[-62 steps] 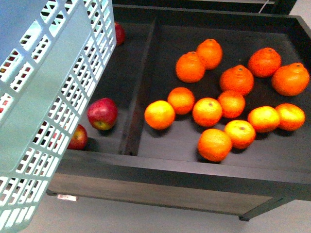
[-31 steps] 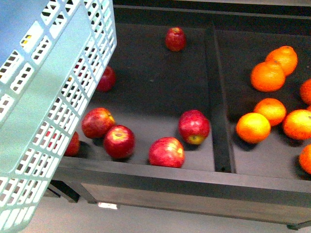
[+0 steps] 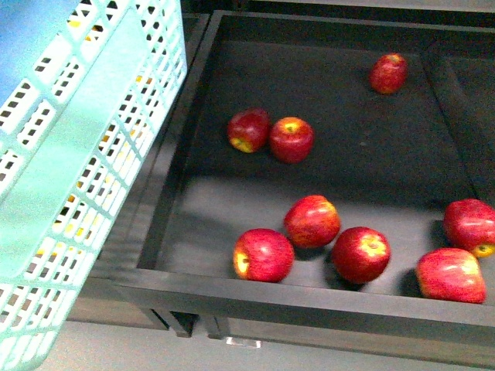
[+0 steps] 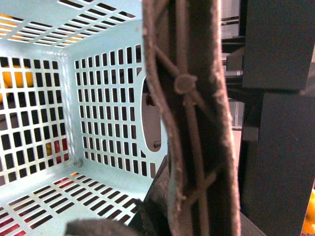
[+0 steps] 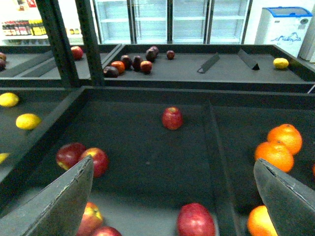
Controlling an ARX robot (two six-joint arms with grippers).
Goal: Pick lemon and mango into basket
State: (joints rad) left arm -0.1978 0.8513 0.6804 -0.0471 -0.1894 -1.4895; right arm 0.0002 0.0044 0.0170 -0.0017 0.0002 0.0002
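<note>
On my far left, the pale turquoise plastic lattice basket hangs tilted beside the display. The left gripper is clamped onto the basket's wall: in the left wrist view a ribbed brown finger pad lies flat along the turquoise rim. Through the lattice I catch yellow and orange patches, too broken up to name.

Next over, in the right wrist view, the small bright yellow oval lemon lies in the dark compartment left of the apples. A second yellow fruit sits near it, further back (I cannot pick out the mango for certain in any view).

In the middle, the black display tray holds eight loose red apples. Two touch toward the back and three bunch near the front wall.

The right gripper hovers over this tray, released, with its two grey fingers spread wide apart.

Furthest right, past a divider, round orange tangerines sit in the neighbouring compartment.
</note>
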